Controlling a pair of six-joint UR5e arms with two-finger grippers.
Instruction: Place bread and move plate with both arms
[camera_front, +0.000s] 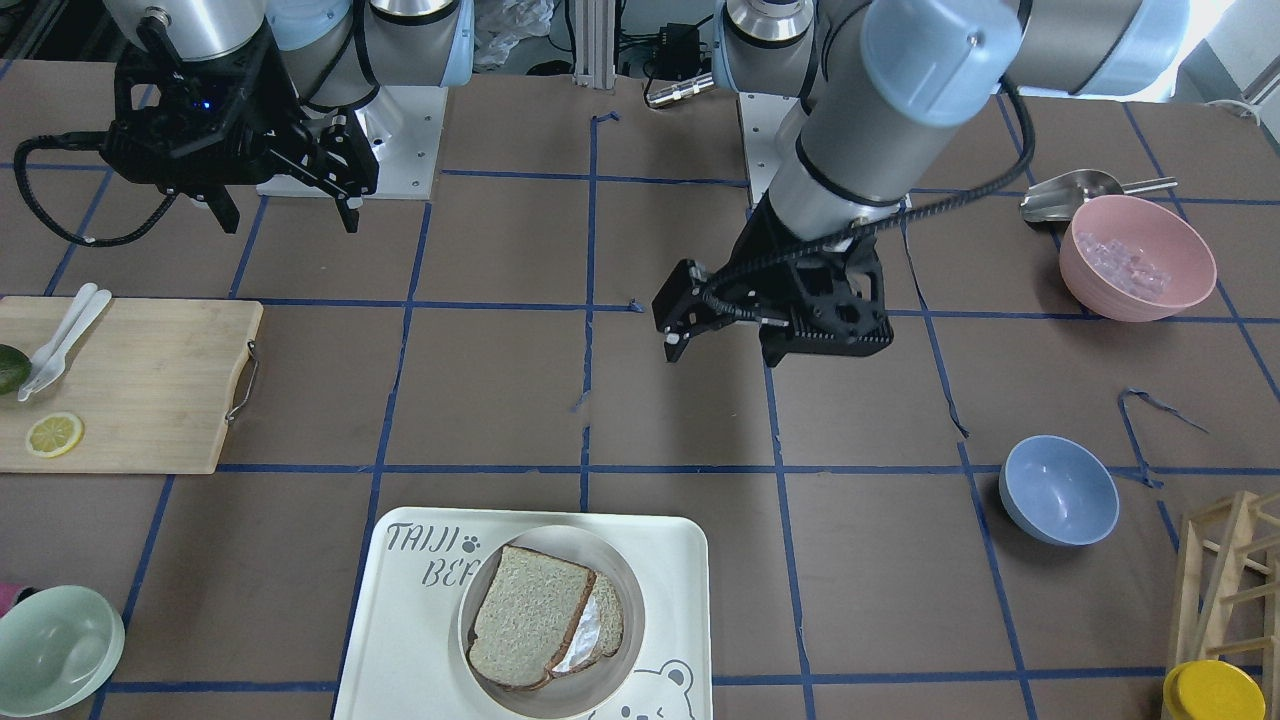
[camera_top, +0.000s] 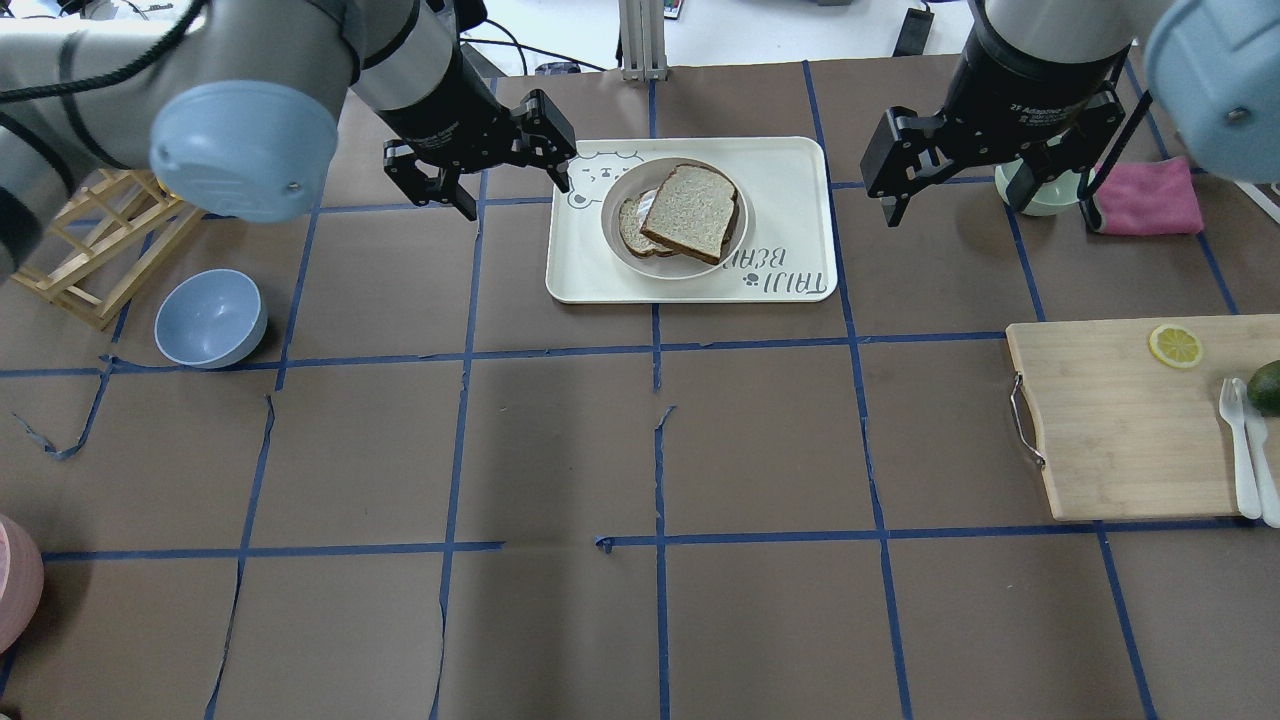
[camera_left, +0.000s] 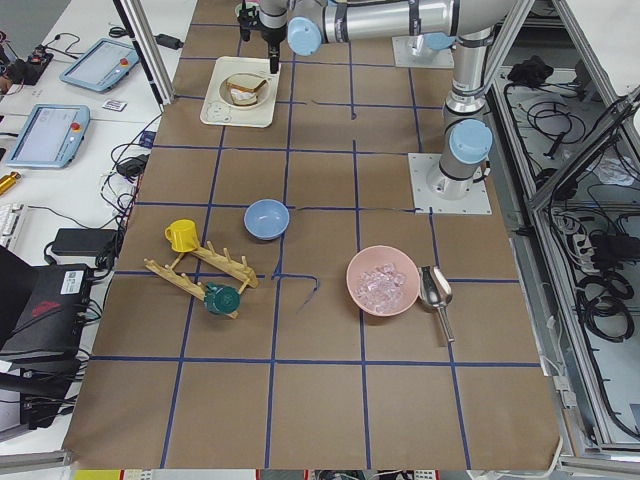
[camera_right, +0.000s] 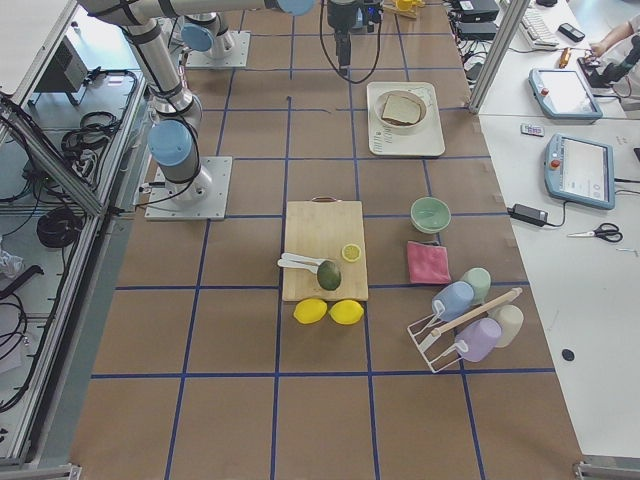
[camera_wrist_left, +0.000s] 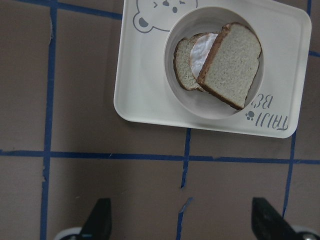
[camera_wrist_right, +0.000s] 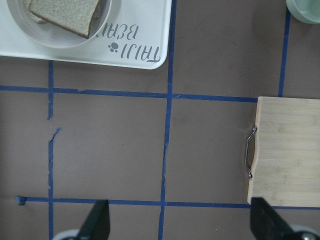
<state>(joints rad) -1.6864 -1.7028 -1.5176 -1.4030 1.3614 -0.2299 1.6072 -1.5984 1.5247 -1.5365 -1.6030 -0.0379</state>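
The bread (camera_top: 692, 212) lies tilted on a second slice that bears a fried egg (camera_top: 632, 222), both in the round cream plate (camera_top: 612, 215) on the bear-printed tray (camera_top: 790, 170). My left gripper (camera_top: 515, 192) hovers open and empty just left of the tray. In the left wrist view the bread (camera_wrist_left: 232, 62) and plate (camera_wrist_left: 185, 30) sit ahead of the open gripper (camera_wrist_left: 182, 222). My right gripper (camera_top: 988, 215) hovers open and empty to the right of the tray. In the front view the left gripper (camera_front: 722, 352) is behind the plate (camera_front: 620, 560), and the right gripper (camera_front: 288, 215) is far left.
A wooden cutting board (camera_top: 1120, 420) with a lemon slice and white cutlery lies at the right. A pale green bowl (camera_top: 1040, 190) and a pink cloth (camera_top: 1150, 195) sit under the right arm. A blue bowl (camera_top: 210, 318) and a wooden rack (camera_top: 100, 240) are at the left.
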